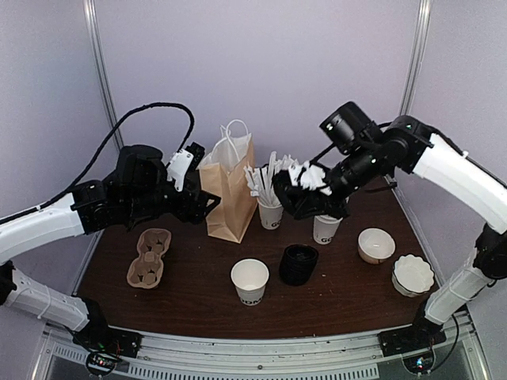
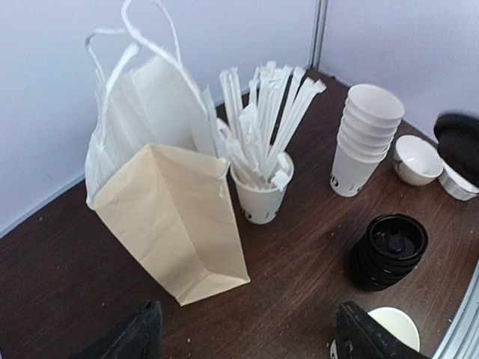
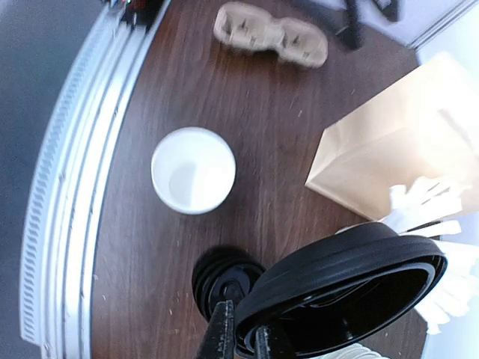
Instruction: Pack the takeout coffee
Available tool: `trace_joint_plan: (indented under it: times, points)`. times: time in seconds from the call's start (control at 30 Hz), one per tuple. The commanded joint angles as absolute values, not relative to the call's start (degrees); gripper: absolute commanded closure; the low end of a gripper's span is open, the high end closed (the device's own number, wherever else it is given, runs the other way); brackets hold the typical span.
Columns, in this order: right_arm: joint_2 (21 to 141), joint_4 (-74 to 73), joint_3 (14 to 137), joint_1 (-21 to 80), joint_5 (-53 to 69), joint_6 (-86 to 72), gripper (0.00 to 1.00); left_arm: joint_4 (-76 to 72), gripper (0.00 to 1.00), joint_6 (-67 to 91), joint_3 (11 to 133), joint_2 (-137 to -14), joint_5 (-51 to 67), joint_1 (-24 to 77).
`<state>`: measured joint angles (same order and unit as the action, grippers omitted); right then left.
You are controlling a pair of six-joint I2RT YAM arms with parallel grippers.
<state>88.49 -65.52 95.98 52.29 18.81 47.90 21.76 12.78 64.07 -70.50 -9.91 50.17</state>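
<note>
- Takeout coffee cup (image 1: pixel 249 279): white paper cup with dark lettering, standing upright and open-topped on the brown table (image 1: pixel 198 305) near the front edge, free of both arms.
- Right gripper (image 3: pixel 243 333): fingers (image 3: pixel 223 329) closed to a narrow gap on the rim of the black dome lid (image 3: pixel 344 280).
- The black dome lid is held tilted in the air, hollow side facing the wrist camera. In the top view it sits between the cup of white sticks (image 1: pixel 270 212) and the stack of lidless cups (image 1: pixel 326 229).
- Left gripper (image 2: pixel 247 348): fingers (image 2: pixel 135 336) spread wide with nothing between them, at 9 o'clock of the paper bag (image 1: pixel 230 194).
- Stack of black lids (image 1: pixel 299 264): on the table just beside the takeout coffee cup, at its 2 o'clock.
- The paper bag stands upright with white handles. The cup of white sticks is at its 3 o'clock, just beside it.
- Cardboard cup carrier (image 1: pixel 150 257): lies flat at 9 o'clock of the takeout coffee cup, well apart.
- Two white bowls (image 1: pixel 375 245) stand at 3 o'clock of the stack of black lids.
</note>
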Motion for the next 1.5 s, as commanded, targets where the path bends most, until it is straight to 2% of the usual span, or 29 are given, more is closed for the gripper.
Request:
trace_joint_plan:
  times: [0.0,0.03,0.07,0.23,0.43,0.53,0.6,0.73,0.93,1.47]
  points:
    - [85.5,-59.5,101.3,44.0,47.3,29.4,0.96,-4.7,0.12,7.5,56.3,-67.1,-2.3,49.9]
    - [85.6,-56.7,101.1,41.9,52.8,25.0,0.96,-10.9,0.05,6.6,54.6,-67.0,-0.8,50.5]
    - [86.0,-52.7,100.8,40.1,57.8,20.7,0.96,-16.1,0.03,5.8,52.5,-67.0,-0.1,51.0]
    - [87.2,-31.4,93.9,35.4,75.8,-4.1,0.95,-25.2,0.02,3.5,52.3,-70.7,4.6,54.3]
    - [86.6,-1.8,85.0,34.9,81.4,-31.4,0.94,-27.9,0.02,0.7,57.3,-76.5,12.5,57.5]
    - [86.7,18.6,80.7,34.9,82.4,-45.4,0.94,-25.6,0.04,-1.8,60.3,-78.6,13.2,58.6]
    - [86.9,26.8,78.6,34.9,82.8,-51.3,0.94,-25.7,0.05,-1.7,61.4,-79.6,12.2,58.7]
    - [86.1,26.3,77.2,34.9,83.6,-50.6,0.93,-25.4,0.08,-1.5,62.5,-79.5,10.3,58.6]
    - [85.2,24.7,76.5,34.9,84.2,-49.2,0.93,-23.2,0.03,-0.2,61.3,-75.0,8.2,58.6]
    - [85.1,23.5,76.4,34.9,84.5,-48.1,0.93,-15.2,0.05,-0.2,68.0,-79.0,10.9,58.3]
